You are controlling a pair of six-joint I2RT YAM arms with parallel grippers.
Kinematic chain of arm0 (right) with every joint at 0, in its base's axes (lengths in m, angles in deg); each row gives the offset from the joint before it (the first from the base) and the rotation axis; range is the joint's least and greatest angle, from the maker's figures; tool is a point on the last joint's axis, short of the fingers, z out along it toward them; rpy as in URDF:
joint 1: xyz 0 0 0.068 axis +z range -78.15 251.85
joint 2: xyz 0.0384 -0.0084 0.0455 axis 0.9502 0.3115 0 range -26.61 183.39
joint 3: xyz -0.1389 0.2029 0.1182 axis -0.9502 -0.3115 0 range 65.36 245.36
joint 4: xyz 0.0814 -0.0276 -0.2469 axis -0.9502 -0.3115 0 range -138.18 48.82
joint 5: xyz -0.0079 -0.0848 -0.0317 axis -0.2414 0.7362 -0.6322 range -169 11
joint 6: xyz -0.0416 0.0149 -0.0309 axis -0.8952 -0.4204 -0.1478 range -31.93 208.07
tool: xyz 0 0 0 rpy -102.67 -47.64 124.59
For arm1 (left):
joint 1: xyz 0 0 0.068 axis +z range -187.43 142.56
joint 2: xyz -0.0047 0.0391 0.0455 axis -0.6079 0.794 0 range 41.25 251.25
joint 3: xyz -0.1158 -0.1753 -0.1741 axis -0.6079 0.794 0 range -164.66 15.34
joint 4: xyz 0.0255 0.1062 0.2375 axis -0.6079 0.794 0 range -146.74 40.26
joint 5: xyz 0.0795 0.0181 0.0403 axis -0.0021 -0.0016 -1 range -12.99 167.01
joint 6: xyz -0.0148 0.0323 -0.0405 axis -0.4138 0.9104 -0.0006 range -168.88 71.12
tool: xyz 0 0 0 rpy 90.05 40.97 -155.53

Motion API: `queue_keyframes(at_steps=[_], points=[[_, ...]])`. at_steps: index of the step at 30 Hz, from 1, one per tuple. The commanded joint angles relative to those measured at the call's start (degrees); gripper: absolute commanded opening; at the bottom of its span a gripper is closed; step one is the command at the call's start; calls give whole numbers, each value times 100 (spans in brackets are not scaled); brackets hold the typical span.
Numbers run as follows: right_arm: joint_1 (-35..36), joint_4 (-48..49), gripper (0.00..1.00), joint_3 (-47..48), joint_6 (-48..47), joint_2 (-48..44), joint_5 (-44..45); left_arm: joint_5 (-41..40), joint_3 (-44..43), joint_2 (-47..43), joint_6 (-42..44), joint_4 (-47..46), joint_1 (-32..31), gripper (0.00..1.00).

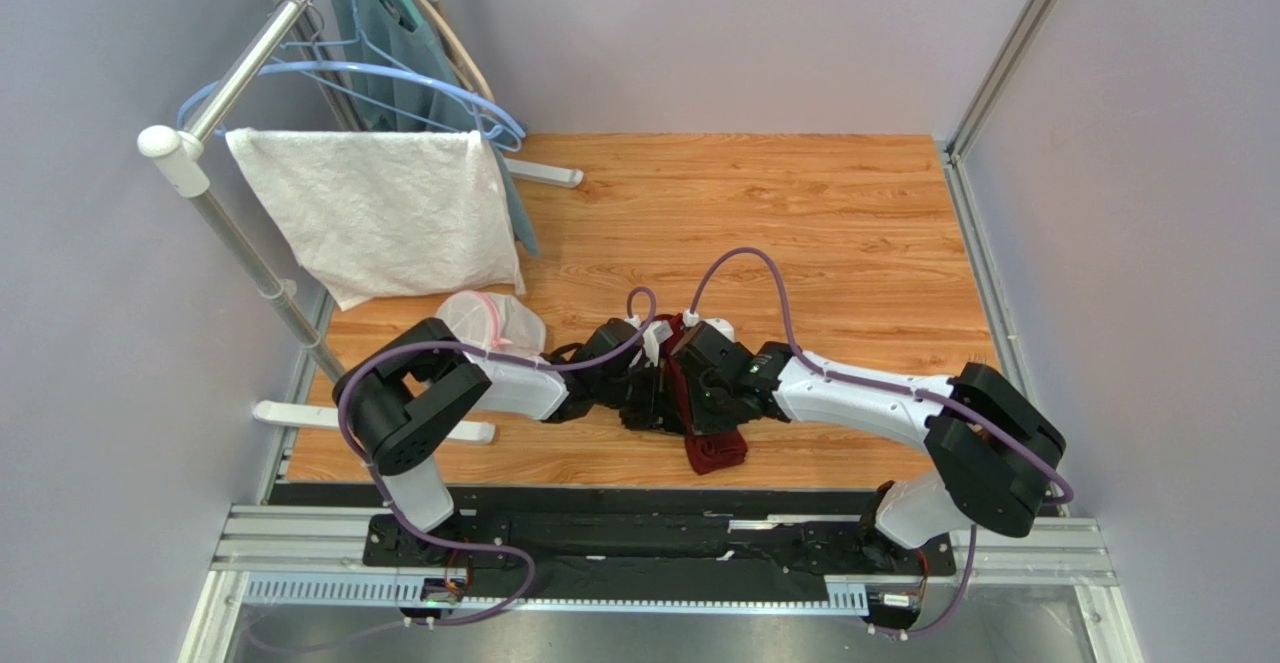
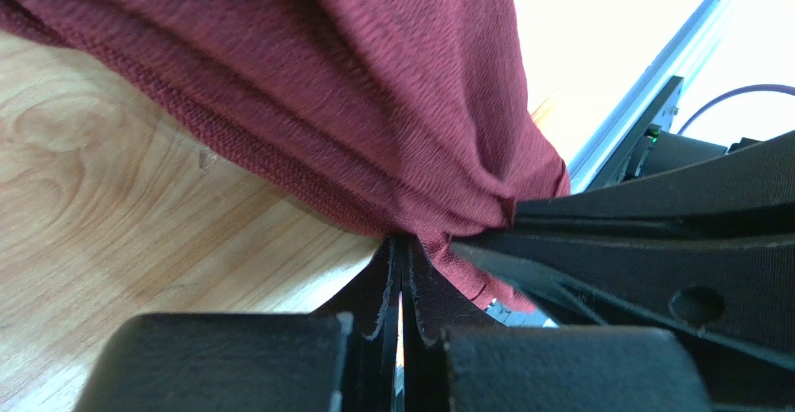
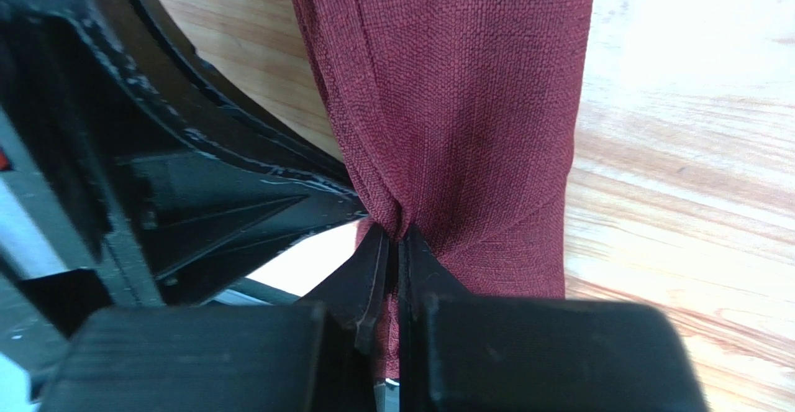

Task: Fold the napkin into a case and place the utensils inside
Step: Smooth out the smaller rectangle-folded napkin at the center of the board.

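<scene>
Arms reaching in from the near edge bring the left end effector point(image 1: 649, 393) and right end effector point(image 1: 700, 390) tip to tip low over the wooden surface point(image 1: 842, 243), with the maroon napkin point(image 1: 717, 446) bunched between them and one fold trailing toward the bases. From the left wrist, its fingers are pinched tight on a gathered edge of the cloth, which drapes away above them. From the right wrist, its fingers clamp a pleat, and the napkin runs ahead as a narrow band.

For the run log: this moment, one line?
left gripper: shut on napkin; right gripper: shut on napkin; napkin: bunched between them; utensils: not in view
</scene>
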Motion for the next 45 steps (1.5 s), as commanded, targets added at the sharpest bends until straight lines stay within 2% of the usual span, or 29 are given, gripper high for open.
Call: queue_keyframes(at_steps=[1,8,13,14,16,20,22,23,27,35,40,45], points=[[-10,363,0,191,391,-130,-221,-155,22,141,64,-78,-38,0],[-1,626,0,33,576,195,-265,-156,84,80,29,-122,-65,0],[-19,1012,18,-213,594,318,-265,-181,224,-78,11,-52,-65,0],[-19,1083,25,-266,559,301,-448,-182,216,-209,72,27,-21,0],[-36,1276,28,-468,532,257,-485,-156,294,-429,134,282,58,0],[-115,1628,45,-811,357,46,-678,20,409,-1157,143,546,644,0],[-150,1812,49,-986,312,-33,-705,309,374,-1317,117,538,918,0],[-185,1865,54,-1039,303,-103,-739,406,313,-1379,99,529,1120,0],[-317,2059,57,-1215,207,-270,-854,601,-240,-1213,99,617,1227,0],[-405,2402,57,-1400,198,-359,-1108,996,-988,-9,-138,37,1218,0],[-440,2034,58,-1278,251,-613,-1144,645,-1208,457,300,625,1288,0],[-782,1637,60,-1198,286,-1377,-1398,539,-1269,502,854,1002,1403,0]])
